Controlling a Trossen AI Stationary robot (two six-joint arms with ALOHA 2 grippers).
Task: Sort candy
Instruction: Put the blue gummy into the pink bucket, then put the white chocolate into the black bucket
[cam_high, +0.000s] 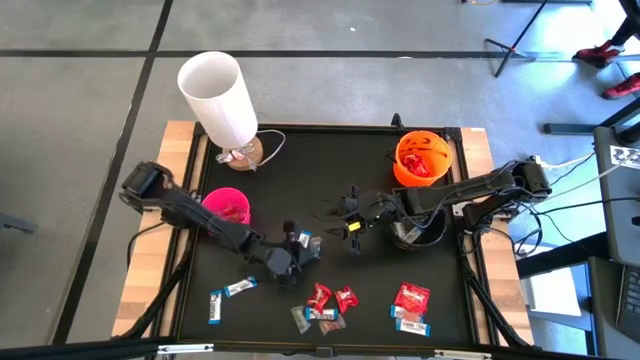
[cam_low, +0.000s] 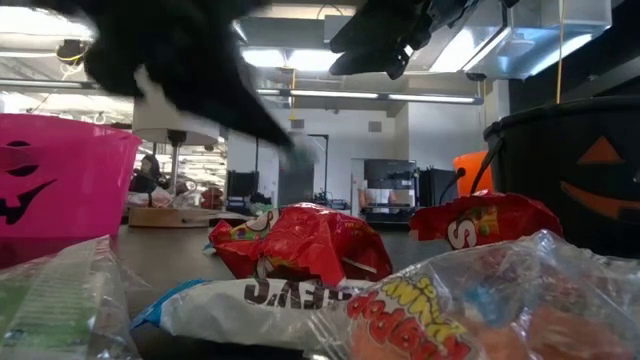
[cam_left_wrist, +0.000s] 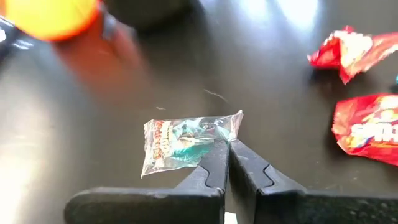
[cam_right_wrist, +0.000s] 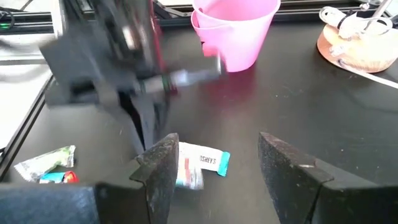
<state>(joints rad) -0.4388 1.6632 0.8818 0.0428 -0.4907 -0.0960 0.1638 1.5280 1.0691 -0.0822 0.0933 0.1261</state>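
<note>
Candy lies on the black mat near the front edge: red packs (cam_high: 330, 298), a red pack with blue-and-white bars (cam_high: 412, 303), and blue-and-white sweets (cam_high: 228, 295). My left gripper (cam_left_wrist: 227, 149) sits mid-table (cam_high: 298, 252), shut on a clear-wrapped sweet with blue-green contents (cam_left_wrist: 183, 143). My right gripper (cam_right_wrist: 224, 168) hangs open above the mat's middle (cam_high: 350, 222) and holds nothing. A white-and-blue bar (cam_right_wrist: 208, 162) lies on the mat below it. The pink bowl (cam_high: 228, 205) stands at the left, the orange bowl (cam_high: 422, 158) at the far right. My left gripper pinches the sweet's wrapper at one end, by its crimped edge (cam_left_wrist: 221, 132), between its two fingertips. The fingers slant downward from the table's left side. The rest of the sweet sticks out flat ahead of the fingertips, well above the mat.
A tall white cylinder on a round wooden base (cam_high: 220, 95) stands at the far left corner with a cord. A black pumpkin-face bowl (cam_low: 575, 170) stands on the right under my right arm. Bare mat lies between the two grippers and the far edge.
</note>
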